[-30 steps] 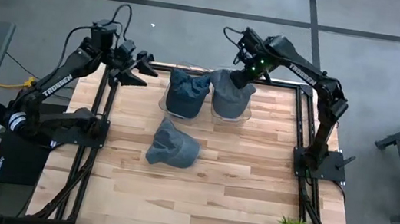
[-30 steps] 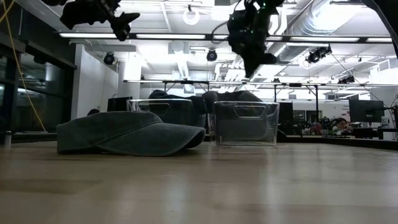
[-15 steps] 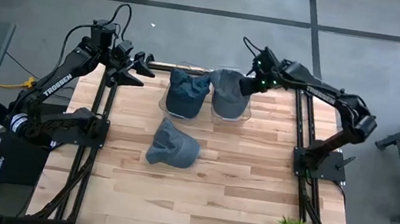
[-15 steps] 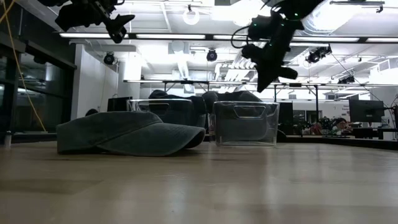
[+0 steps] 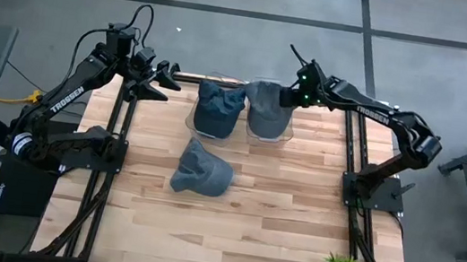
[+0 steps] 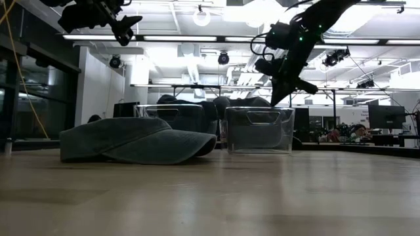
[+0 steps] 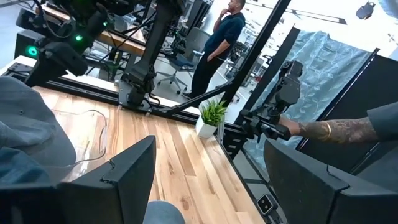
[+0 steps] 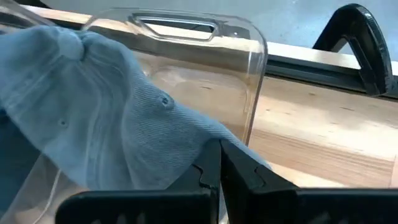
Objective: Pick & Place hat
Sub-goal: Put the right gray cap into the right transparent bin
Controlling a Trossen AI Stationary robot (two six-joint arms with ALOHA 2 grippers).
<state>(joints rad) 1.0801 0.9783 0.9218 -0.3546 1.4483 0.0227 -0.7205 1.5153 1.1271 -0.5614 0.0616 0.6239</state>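
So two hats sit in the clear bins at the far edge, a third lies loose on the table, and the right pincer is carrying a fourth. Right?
Not quite: the right pincer is shut on nothing, as the right wrist view shows. It hangs beside the right-hand clear bin, whose hat lies inside. The other bin's hat and the loose hat on the table are as you say.

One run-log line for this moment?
left gripper: open, waiting | right gripper: shut, empty, over bin | third hat: on table

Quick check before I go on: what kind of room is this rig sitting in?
Probably an open robotics lab or workshop. The low view shows exposed ceiling ducts and strip lights; the left wrist view shows a person standing among office chairs; the wooden table sits on bare concrete floor.
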